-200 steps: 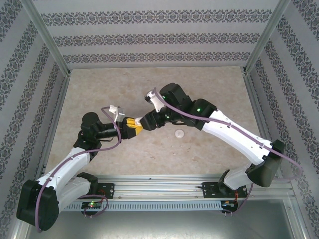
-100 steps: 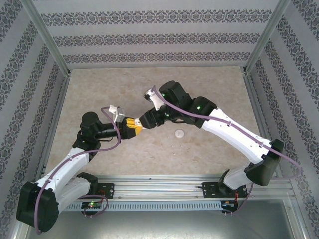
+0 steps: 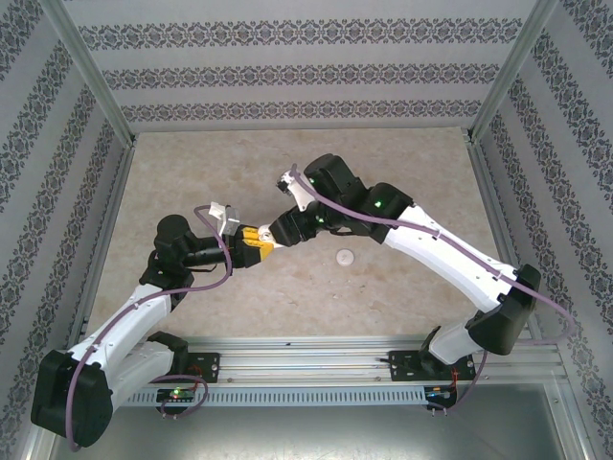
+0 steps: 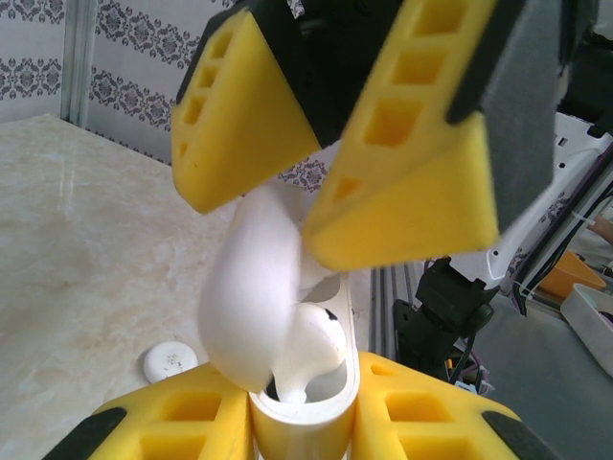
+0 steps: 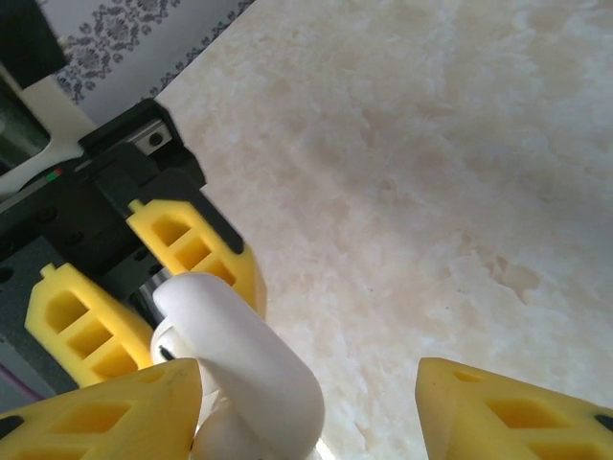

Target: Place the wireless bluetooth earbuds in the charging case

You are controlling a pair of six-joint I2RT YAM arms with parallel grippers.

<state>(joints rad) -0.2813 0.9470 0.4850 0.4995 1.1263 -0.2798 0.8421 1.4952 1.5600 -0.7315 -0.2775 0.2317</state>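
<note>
The left arm (image 3: 144, 307) reaches from the near left corner toward the middle of the tabletop (image 3: 412, 172), forearm level and wrist pointing right. The right arm (image 3: 450, 259) stretches from the near right, elbow bent, wrist pointing left and downward. Their tips meet just left of centre, with a disc (image 3: 345, 257) lying on the tabletop near to their right.

From above, the yellow fingers (image 3: 251, 239) crowd together and hide what lies between them. The left wrist view makes it clear: the left jaws are clamped on the base of the case (image 4: 302, 426), which stands upright with its lid (image 4: 244, 287) swung open. One earbud (image 4: 316, 350) sits in the case, its rounded head sticking out. The right arm's fingers (image 4: 412, 163) hang just above the lid, spread apart.

The right wrist view shows the right jaws released, set wide. The lid (image 5: 239, 355) is next to one finger (image 5: 105, 412), and the other finger (image 5: 517, 412) is well clear of it.
</note>
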